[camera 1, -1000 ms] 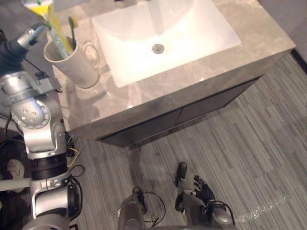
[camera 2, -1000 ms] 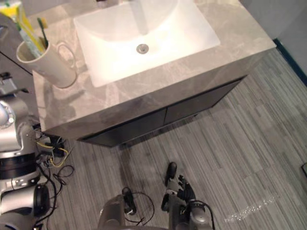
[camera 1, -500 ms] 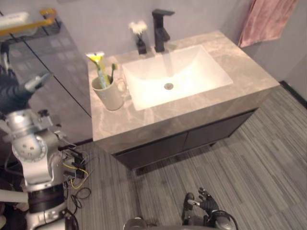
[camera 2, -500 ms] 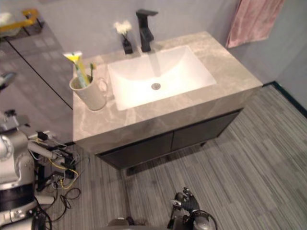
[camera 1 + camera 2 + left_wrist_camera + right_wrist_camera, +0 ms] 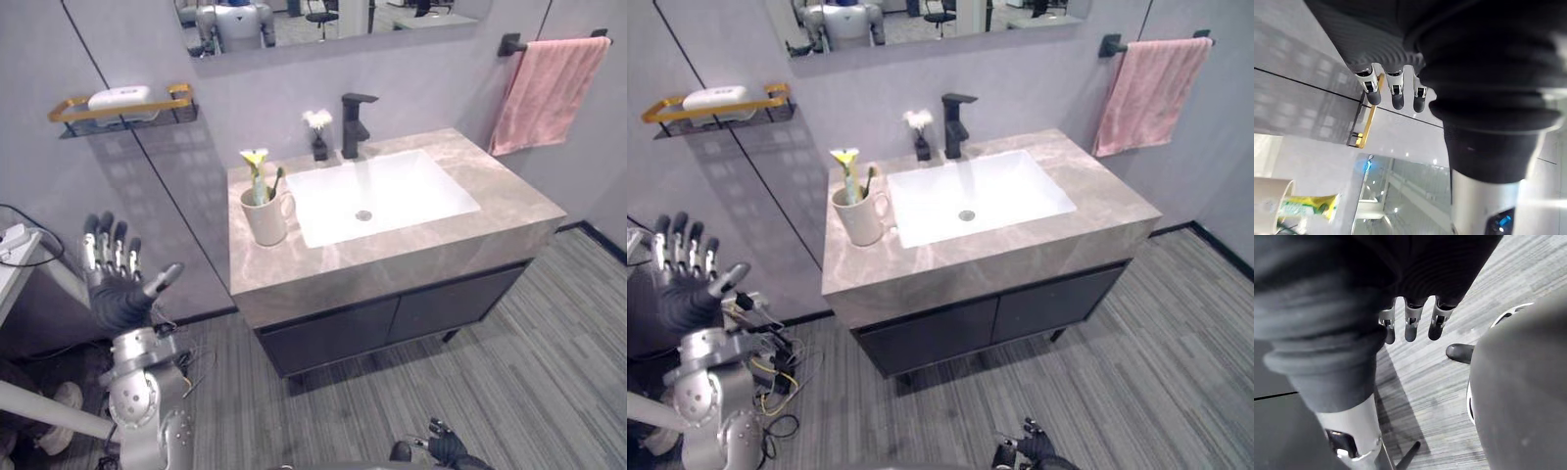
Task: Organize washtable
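Observation:
The grey marble washtable (image 5: 490, 211) holds a white sink (image 5: 392, 196). At the sink's left stands a cream mug (image 5: 265, 217) with a yellow toothpaste tube (image 5: 257, 171) and a toothbrush (image 5: 277, 181) in it. My left hand (image 5: 118, 284) is raised left of the counter, well apart from the mug, fingers (image 5: 1396, 93) straight and spread, holding nothing. The mug (image 5: 1273, 188) and the tube (image 5: 1308, 205) also show in the left wrist view. My right hand (image 5: 446, 450) hangs low near the floor with relaxed fingers (image 5: 1410, 328), empty.
A black faucet (image 5: 353, 122) and a small dark vase with a white flower (image 5: 318, 137) stand behind the sink. A pink towel (image 5: 544, 93) hangs on a bar at the right. A gold wall shelf (image 5: 122, 108) with a white soap dish (image 5: 118, 98) is above my left hand.
The camera has pulled back and tilted up, so the whole washtable and wall now show. My left hand, which was by the mug, now stands raised and spread left of the counter.

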